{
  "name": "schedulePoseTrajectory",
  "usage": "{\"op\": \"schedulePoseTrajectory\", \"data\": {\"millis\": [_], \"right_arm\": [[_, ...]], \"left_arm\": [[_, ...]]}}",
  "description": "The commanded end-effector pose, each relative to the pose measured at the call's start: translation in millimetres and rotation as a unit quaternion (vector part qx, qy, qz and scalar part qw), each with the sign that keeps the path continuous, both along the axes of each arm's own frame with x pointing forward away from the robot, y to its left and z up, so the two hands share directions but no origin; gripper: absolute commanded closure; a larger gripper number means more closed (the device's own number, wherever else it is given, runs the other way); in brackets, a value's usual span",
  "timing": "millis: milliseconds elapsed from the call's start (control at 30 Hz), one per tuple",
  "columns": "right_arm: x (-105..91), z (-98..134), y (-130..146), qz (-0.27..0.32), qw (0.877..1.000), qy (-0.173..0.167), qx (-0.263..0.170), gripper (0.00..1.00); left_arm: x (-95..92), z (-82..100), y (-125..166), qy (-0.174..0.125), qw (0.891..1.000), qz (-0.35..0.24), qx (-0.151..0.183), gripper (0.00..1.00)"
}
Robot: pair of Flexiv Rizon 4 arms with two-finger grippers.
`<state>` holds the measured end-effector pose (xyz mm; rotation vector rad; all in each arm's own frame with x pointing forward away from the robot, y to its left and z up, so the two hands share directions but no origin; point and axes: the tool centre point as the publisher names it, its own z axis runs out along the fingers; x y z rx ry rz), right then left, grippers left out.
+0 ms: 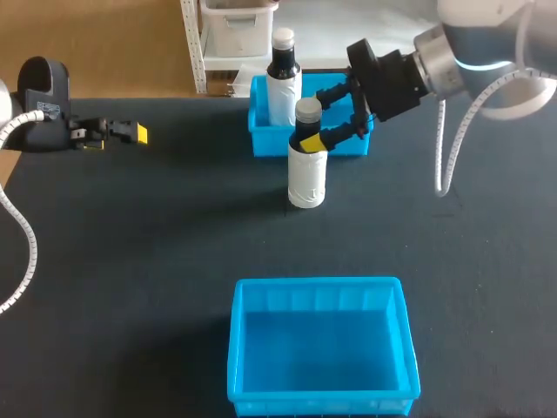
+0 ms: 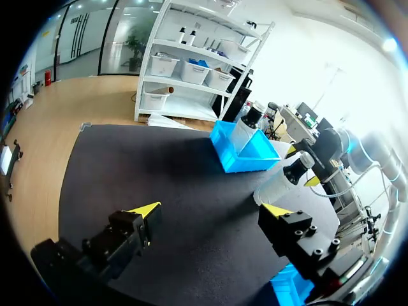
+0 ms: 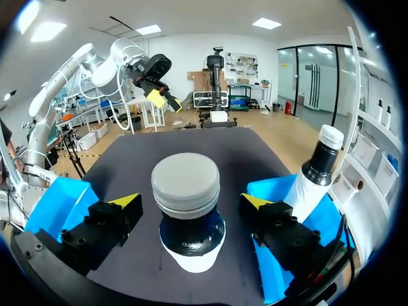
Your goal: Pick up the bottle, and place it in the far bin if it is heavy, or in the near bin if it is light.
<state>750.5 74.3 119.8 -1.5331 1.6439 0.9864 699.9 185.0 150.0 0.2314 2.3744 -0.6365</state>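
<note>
The near bin (image 1: 236, 348), open and bright blue, sits well short of either gripper. Beyond it the bottle (image 1: 306, 178) stands upright on the dark table (image 1: 157, 261), white-bodied with a dark neck and a grey cap. The right gripper (image 3: 191, 201) is at its neck. Its jaws are spread wide, with one yellow-tipped finger (image 3: 125, 204) on each side of the neck. In the right wrist view a gap shows between each tip and the bottle, so the bottle stands between the jaws but is not held.

Far off to the side, the left gripper (image 2: 210, 210) hangs over bare table, well apart from the bottle. Its jaws are also wide with nothing between them. The bottle and the right gripper lie ahead of it and to one side.

Just behind the right gripper is the far bin (image 1: 261, 139). A second bottle (image 1: 283, 83) stands upright inside it, beside the right jaws rather than between them.
</note>
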Motion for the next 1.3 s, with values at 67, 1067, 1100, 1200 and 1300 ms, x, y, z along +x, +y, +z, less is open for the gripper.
{"op": "schedulePoseTrajectory", "data": {"millis": [67, 1067, 1100, 1200, 1300], "right_arm": [[1.8, -0.2, 4.3, 0.005, 1.0, 0.0, 0.003, 0.0], [-0.3, -4.9, 6.7, 0.009, 1.0, 0.006, 0.01, 0.3], [-0.3, -4.9, 6.8, 0.009, 1.0, 0.006, 0.011, 0.31], [-0.2, -5.0, 7.0, 0.01, 1.0, 0.005, 0.011, 0.37], [-0.2, -5.1, 7.0, 0.01, 1.0, 0.006, 0.012, 0.42]], "left_arm": [[0.0, 0.0, 0.0, 0.0, 1.0, 0.0, 0.0, 0.0], [0.0, 0.0, 0.0, 0.0, 1.0, 0.0, 0.0, 0.0], [0.0, 0.0, 0.0, 0.0, 1.0, 0.0, 0.0, 0.0], [0.0, 0.0, 0.0, 0.0, 1.0, 0.0, 0.0, 0.0], [0.0, 0.0, 0.0, 0.0, 1.0, 0.0, 0.0, 0.0]]}}
